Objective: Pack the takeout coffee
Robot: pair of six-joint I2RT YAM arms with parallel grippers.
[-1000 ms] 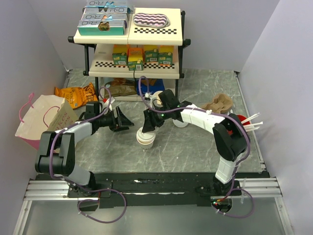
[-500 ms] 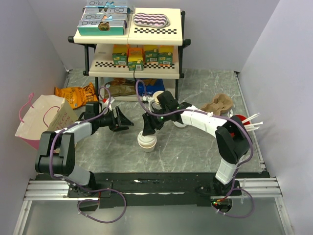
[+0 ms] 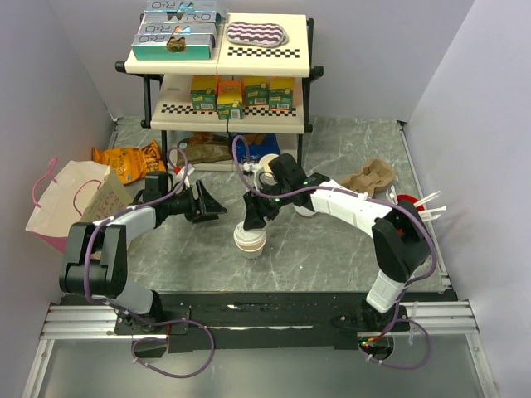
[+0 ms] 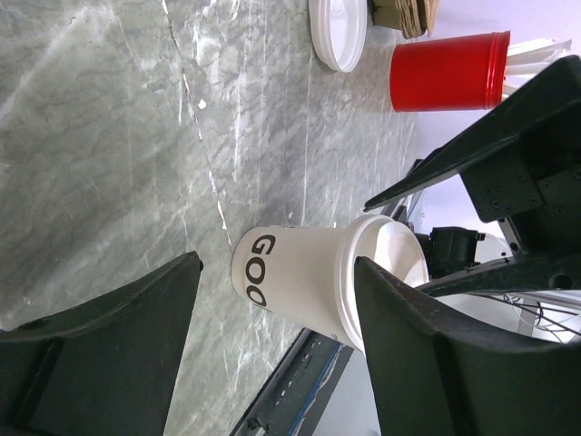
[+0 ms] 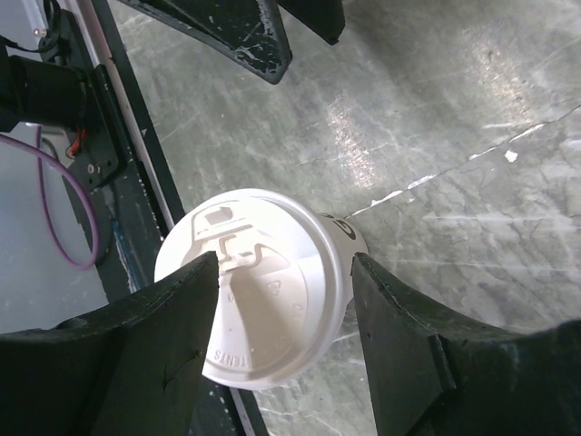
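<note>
The cream-white tapered paper cup with its round white plastic lid (image 3: 249, 241) stands upright on the grey marbled table (image 3: 332, 253), just left of the middle of the overhead picture. The right gripper (image 3: 251, 217) hangs directly over it, and in its own wrist view (image 5: 286, 272) the two black fingers are spread wide, one over the lid's top, the other by its right edge. I cannot tell whether either finger touches the rim. The left gripper (image 3: 217, 206) sits lower to the table, a little to the cup's left and apart from it, pointing at its side. Its jaws gape with nothing between them. From that wrist (image 4: 277, 263) the cup (image 4: 300, 282) shows beyond the fingertips, black letters "GOO" on its wall.
</note>
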